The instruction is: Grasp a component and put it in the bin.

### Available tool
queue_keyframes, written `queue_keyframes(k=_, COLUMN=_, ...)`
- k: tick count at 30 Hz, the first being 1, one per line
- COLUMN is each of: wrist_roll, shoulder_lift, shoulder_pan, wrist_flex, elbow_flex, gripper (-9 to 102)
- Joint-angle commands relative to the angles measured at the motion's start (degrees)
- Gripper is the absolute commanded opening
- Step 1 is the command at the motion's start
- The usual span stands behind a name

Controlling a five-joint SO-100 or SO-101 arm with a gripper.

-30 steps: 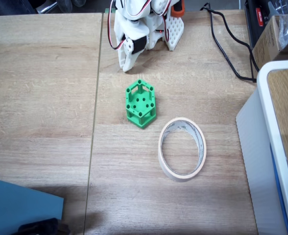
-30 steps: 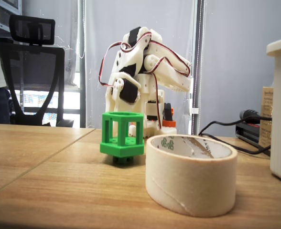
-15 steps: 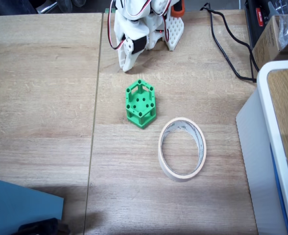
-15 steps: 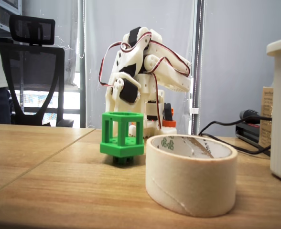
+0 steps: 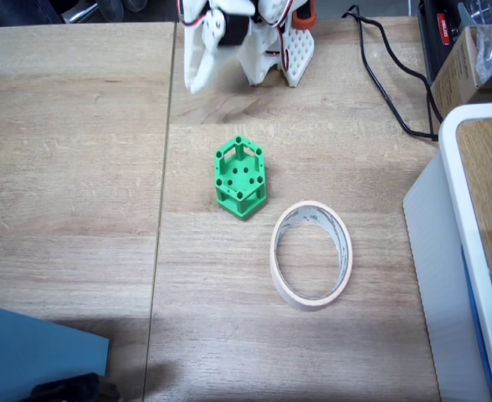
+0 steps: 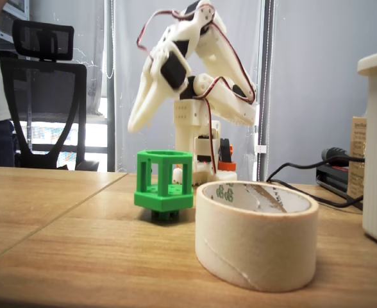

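Now: hand (image 6: 135,123) raised, off table | component (image 5: 241,178) beside bin (image 5: 311,254)

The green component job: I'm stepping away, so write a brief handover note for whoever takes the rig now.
End effector: raised above the table, behind the green component, holding nothing; it is shut.
Component: upright on the wooden table, untouched.
Tape-ring bin: beside the component, apart from it, hollow centre empty.
Done: nothing placed.
Left: grasp the component, lift it, set it inside the ring.
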Motion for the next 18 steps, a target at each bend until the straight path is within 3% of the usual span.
queue_keyframes(k=1, wrist_roll=0.35, shoulder_lift=-6.94, shoulder_pan=-0.7, wrist_flex=-0.62, elbow_flex=-7.21, gripper=0)
queue_keyframes(k=18, wrist_roll=0.53, shoulder_lift=-31.73, shoulder_pan=-15.73, wrist_flex=-0.79, elbow_flex=-22.68, gripper=3)
